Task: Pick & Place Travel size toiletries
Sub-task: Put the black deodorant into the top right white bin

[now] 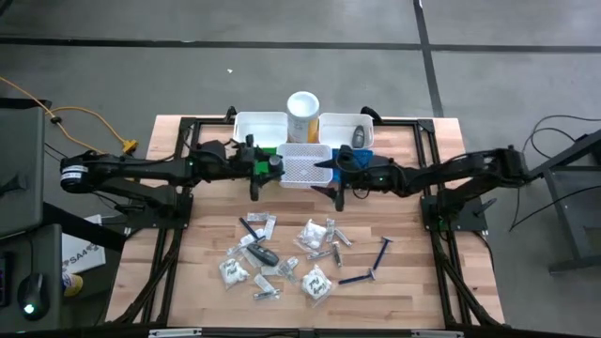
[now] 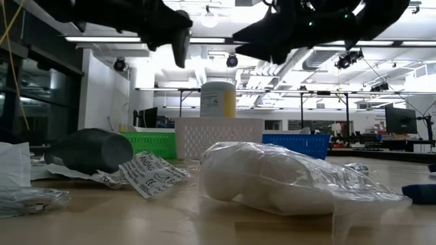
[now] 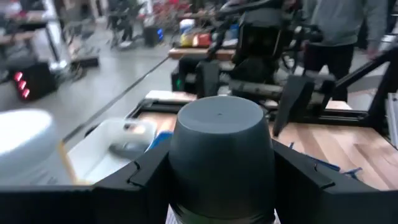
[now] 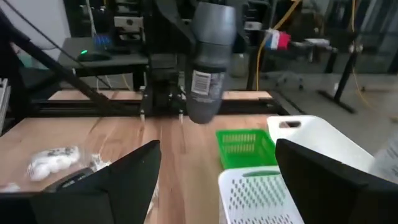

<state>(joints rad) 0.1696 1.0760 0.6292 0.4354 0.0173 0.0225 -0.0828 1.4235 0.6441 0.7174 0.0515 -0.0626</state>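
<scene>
My left gripper (image 1: 267,165) is shut on a dark grey oval bottle (image 3: 221,155), one of the travel size toiletries, raised beside the green bin (image 1: 266,169) and the white mesh basket (image 1: 305,165). The right wrist view shows that bottle (image 4: 206,68) with its label. My right gripper (image 1: 335,180) hovers open and empty at the basket's right side, facing the left one. More toiletries lie flat on the near half of the table: crinkly packets (image 1: 315,235), a dark oval piece (image 1: 264,254) and razors (image 1: 379,250). Another dark piece (image 1: 358,134) lies in the far right white bin. My left gripper pinches the bottle's two opposite sides (image 3: 180,171) between its two fingers (image 3: 143,177), coming level from the table's left. The bottle's rounded end (image 3: 219,118) stands out past the fingertips. The bottle is lifted clear of the table and the bins.
At the far middle stand two white bins (image 1: 260,127), a blue bin (image 1: 364,158) and a tall white-and-yellow cylinder (image 1: 302,105). A dark frame runs round the table's edges. A person (image 3: 339,25) stands beyond the table's right side.
</scene>
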